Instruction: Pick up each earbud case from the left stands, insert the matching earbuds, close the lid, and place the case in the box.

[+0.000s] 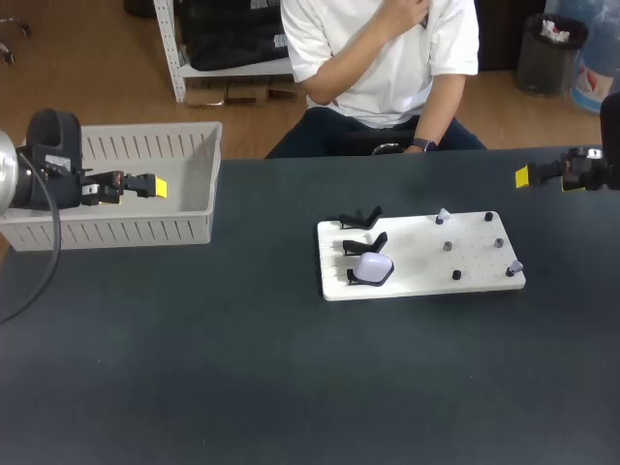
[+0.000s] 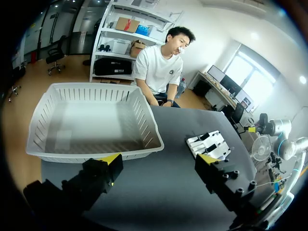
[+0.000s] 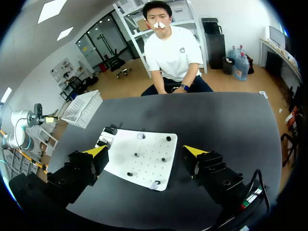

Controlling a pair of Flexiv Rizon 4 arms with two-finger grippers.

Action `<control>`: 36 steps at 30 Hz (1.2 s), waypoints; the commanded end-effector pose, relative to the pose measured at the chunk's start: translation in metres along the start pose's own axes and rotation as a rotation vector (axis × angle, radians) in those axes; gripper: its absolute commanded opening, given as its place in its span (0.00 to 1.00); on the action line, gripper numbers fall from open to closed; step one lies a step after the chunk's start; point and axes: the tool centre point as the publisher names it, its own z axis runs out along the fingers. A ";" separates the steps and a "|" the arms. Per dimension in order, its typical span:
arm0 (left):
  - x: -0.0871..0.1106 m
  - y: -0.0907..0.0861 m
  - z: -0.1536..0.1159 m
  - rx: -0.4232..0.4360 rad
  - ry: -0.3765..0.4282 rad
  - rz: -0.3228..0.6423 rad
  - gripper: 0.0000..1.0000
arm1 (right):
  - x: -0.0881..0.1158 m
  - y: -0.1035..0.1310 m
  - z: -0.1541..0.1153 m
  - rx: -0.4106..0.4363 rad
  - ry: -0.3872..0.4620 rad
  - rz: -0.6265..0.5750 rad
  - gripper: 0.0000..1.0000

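Currently the left gripper [image 2: 160, 161] is hanging above the dark table [image 1: 194, 378] with its jaws standing wide apart and nothing between them. Just ahead of its fingers the white slatted box [image 2: 144, 120] is sitting, holding no case. Past one finger the white board [image 2: 204, 140] is lying, well apart from the jaws.

From the head view, the earbud case [image 1: 371, 268] – pale, rounded, lid shut – is sitting on the nearest of three black stands [image 1: 360, 219] along the board's left edge. The two stands behind it are carrying nothing. Small black pegs [image 1: 449, 246] are standing across the rest of the board, and two pale earbuds [image 1: 443, 215] are resting on pegs at its far and right-hand parts.

The right gripper [image 3: 144, 150] is hovering over the table's far right side, jaws likewise apart and gripping nothing. The board is lying ahead of it, between the lines of its two fingers – the case is well clear of both grippers.
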 end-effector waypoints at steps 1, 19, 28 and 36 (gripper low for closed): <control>-0.002 -0.003 0.000 -0.013 0.012 -0.003 1.00 | 0.000 0.000 0.001 0.000 0.001 0.000 1.00; -0.004 -0.022 -0.002 0.232 -0.098 0.305 1.00 | 0.000 0.000 0.001 0.000 0.001 0.000 1.00; -0.001 -0.051 0.001 0.541 -0.219 0.763 1.00 | 0.000 0.000 0.001 0.000 0.001 0.000 1.00; 0.003 -0.067 0.005 0.662 -0.201 0.927 1.00 | 0.000 0.000 0.001 0.000 0.001 0.000 1.00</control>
